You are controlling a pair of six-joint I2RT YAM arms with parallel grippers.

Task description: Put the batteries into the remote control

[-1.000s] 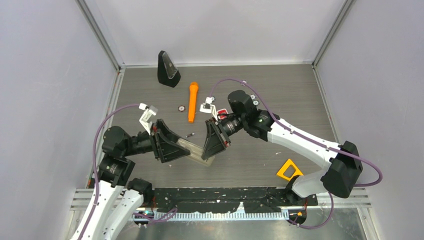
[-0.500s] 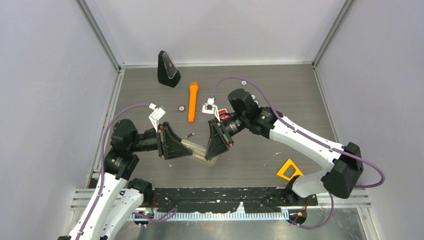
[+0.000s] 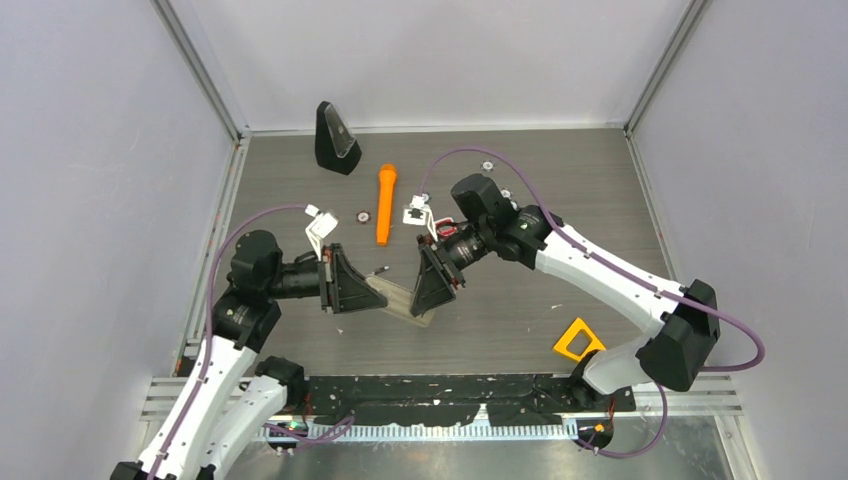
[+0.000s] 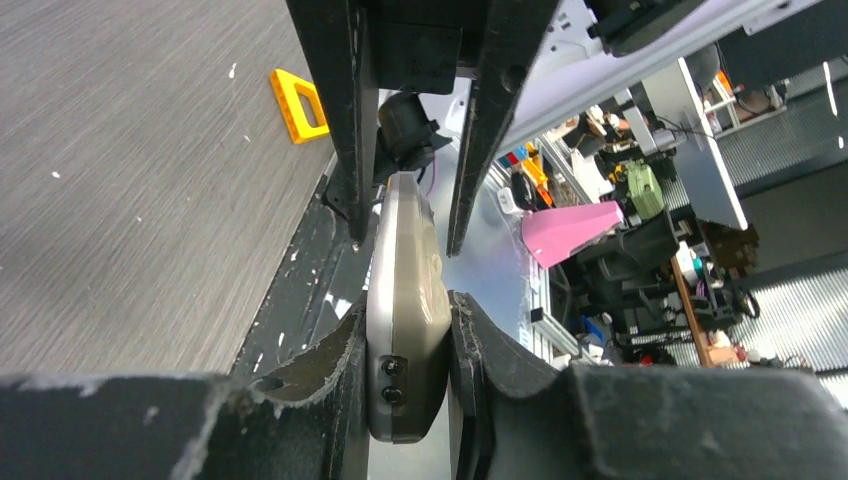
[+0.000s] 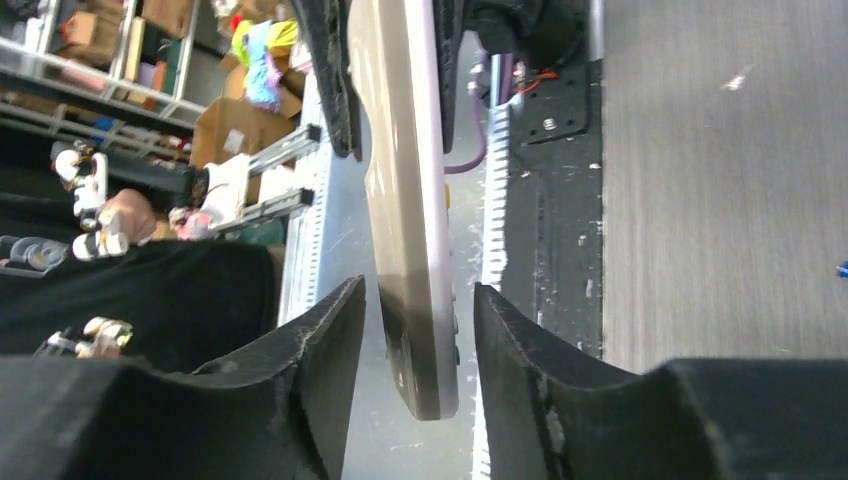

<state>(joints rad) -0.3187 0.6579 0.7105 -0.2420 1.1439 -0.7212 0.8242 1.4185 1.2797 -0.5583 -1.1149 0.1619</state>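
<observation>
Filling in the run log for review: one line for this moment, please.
left gripper: shut on remote | right gripper: open around remote's other end | battery: on table

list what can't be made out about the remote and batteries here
Remote battery bay: edge-on in both wrist views, too small from the top; open or loaded, unclear.
Right gripper grip: right wrist view shows slivers beside the remote; contact uncertain.
Small dark cylinder: top view, too small to confirm as a battery.
Blue speck: right wrist view, cut off by the right edge.

Remote control (image 3: 398, 299) between left pincer (image 3: 368, 295) and right pincer (image 3: 428, 304), battery (image 3: 380, 270) just behind on table (image 3: 570, 200)
</observation>
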